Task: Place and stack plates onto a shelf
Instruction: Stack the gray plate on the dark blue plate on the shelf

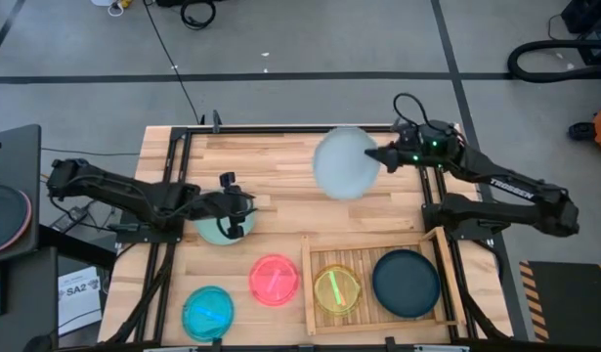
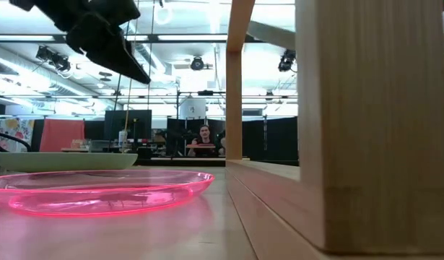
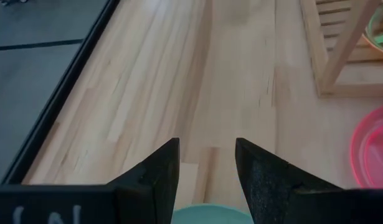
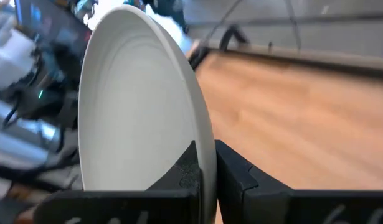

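The counter [image 1: 280,156] is a light butcher-block top of narrow glued planks, framed by black metal rails. At its near right stands the shelf [image 1: 308,293], a pale wooden rectangular tray with a slatted floor and a raised rim. Two plates lie in it side by side: a small translucent yellow-green plate [image 1: 336,289] on the left half and a larger, opaque dark teal plate [image 1: 406,283] on the right half. Outside the shelf, on the bare counter, three more round plates lie flat: a translucent pink plate [image 1: 274,280] just beside the shelf's left rim, a translucent cyan plate [image 1: 207,312] near the front left corner, and an opaque mint plate [image 1: 218,229] farther back on the left. A sixth plate, the pale whitish plate [image 1: 345,162], smooth and matte with faint concentric rings, is lifted above the back of the counter; the right gripper [image 4: 207,163] pinches its rim between its dark jaws, which are pressed close on the thin edge, so the plate stands on edge in the right wrist view. The left gripper [image 3: 207,163] hangs directly over the mint plate with its wedge-shaped jaws spread and nothing between them. In the low view the pink plate looks glossy and shallow, with the mint plate behind it.
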You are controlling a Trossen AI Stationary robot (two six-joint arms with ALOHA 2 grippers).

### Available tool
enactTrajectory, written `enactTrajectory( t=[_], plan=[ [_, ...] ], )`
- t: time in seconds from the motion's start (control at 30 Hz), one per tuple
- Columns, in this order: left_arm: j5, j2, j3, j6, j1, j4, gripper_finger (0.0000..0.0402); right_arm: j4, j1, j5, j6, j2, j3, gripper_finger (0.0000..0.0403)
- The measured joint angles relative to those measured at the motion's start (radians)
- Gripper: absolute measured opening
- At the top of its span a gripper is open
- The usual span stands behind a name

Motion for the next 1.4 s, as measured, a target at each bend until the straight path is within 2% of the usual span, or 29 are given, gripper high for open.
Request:
enactTrajectory(
  t=[0.2, 0.47, 0.8, 0.93, 1.13, 1.4],
  plan=[
    [0.0, -0.003, -0.062, 0.0, 0.002, 0.097, 0.0162, -0.121, 0.147, -0.017, 0.053, -0.016, 0.0, 0.0031],
    [0.0, -0.003, -0.066, 0.0, 0.002, 0.125, 0.0162, -0.208, 0.408, -0.021, 0.171, 0.007, 0.0, 0.0031],
    [0.0, -0.003, -0.066, 0.0, 0.002, 0.125, 0.0162, -0.215, 0.727, -0.042, 0.296, 0.084, 0.0, 0.0031],
    [0.0, -0.003, -0.066, 0.0, 0.002, 0.125, 0.0162, -0.285, 0.829, -0.041, 0.335, 0.135, 0.001, 0.0032],
    [0.0, -0.003, -0.066, 0.0, 0.002, 0.125, 0.0162, -0.495, 0.913, -0.039, 0.363, 0.203, 0.001, 0.0032],
    [0.0, -0.003, -0.066, 0.0, 0.002, 0.125, 0.0162, -0.672, 0.927, -0.039, 0.354, 0.234, 0.001, 0.0033]
  ],
)
